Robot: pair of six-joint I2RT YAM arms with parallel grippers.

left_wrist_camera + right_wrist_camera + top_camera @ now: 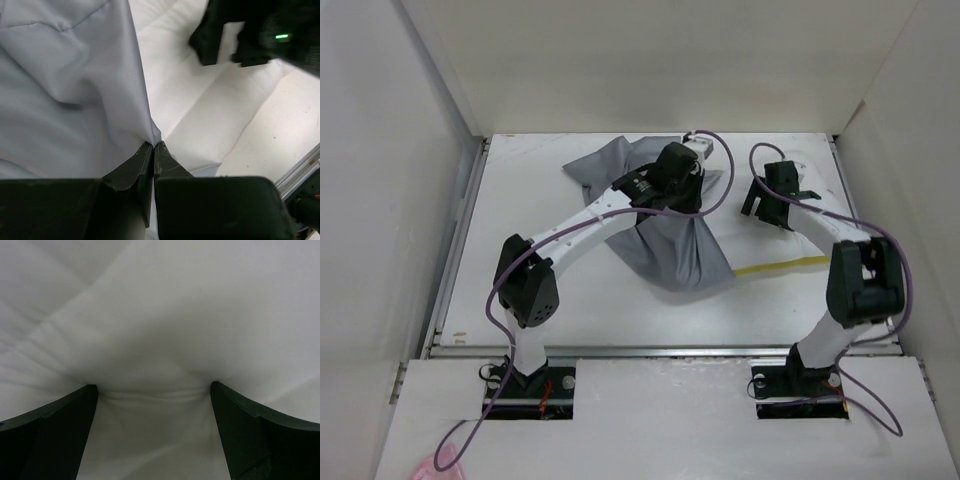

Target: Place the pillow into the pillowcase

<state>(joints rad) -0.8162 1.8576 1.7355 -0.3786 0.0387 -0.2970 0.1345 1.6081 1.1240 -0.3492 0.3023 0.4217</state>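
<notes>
The grey pillowcase (672,245) lies crumpled mid-table, under my left arm. My left gripper (692,163) is at its far right edge and, in the left wrist view, is shut (153,146) on a fold of the grey pillowcase (70,85). The cream pillow (775,240) lies to the right, with its yellow edge band (782,265) toward the front. Part of the pillow (210,120) lies beside the pinched fabric. My right gripper (768,207) rests on the pillow. It stands open (154,390), its fingertips (90,392) pressing a dent into the pillow (160,325).
White walls box in the table on the left, back and right. A metal rail (660,350) runs along the table's front edge, ahead of the arm bases. Purple cables loop off both arms. My right gripper (250,35) hangs close in the left wrist view.
</notes>
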